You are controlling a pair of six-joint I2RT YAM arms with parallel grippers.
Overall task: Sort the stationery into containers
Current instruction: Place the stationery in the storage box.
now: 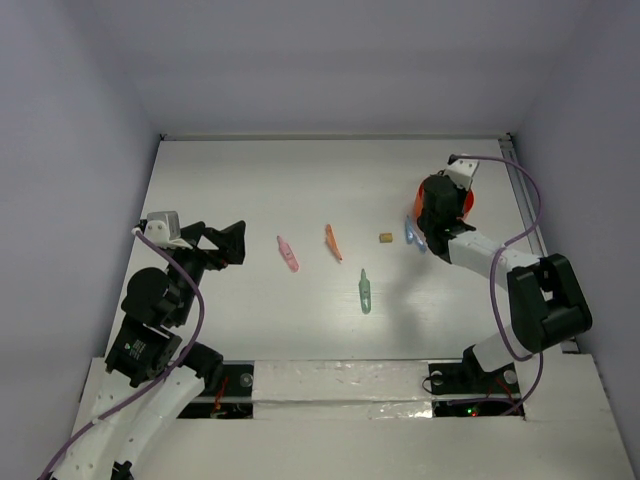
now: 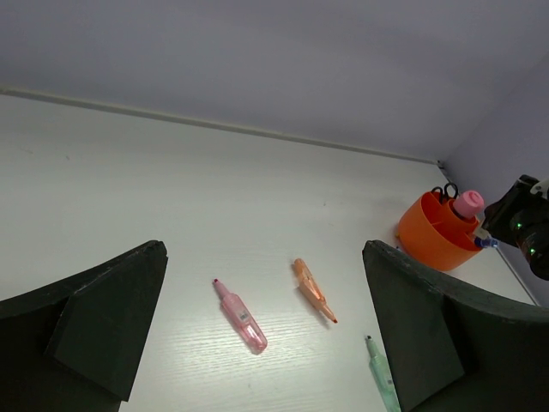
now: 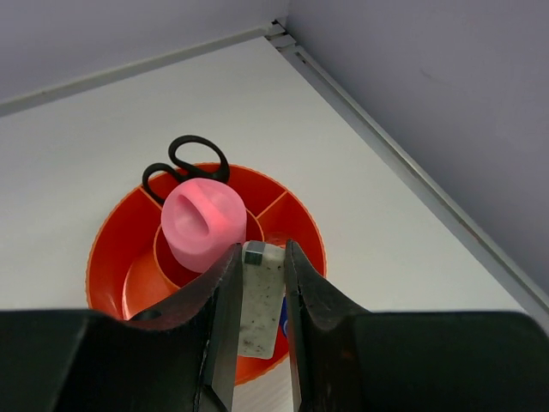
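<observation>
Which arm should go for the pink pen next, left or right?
Left. The left end effector is open and empty, and the pink pen lies just ahead of it. The right end effector is far from it, shut on a small whitish item above the orange bowl.

bowl: I see it far right on the table.
scissors: in the bowl, far side.
bottle: in the bowl's centre.
block: between the right gripper fingers, over the bowl's near side.
eraser: left of the bowl.
middle stick, left stick: left of the eraser.
near stick: nearer me.
</observation>
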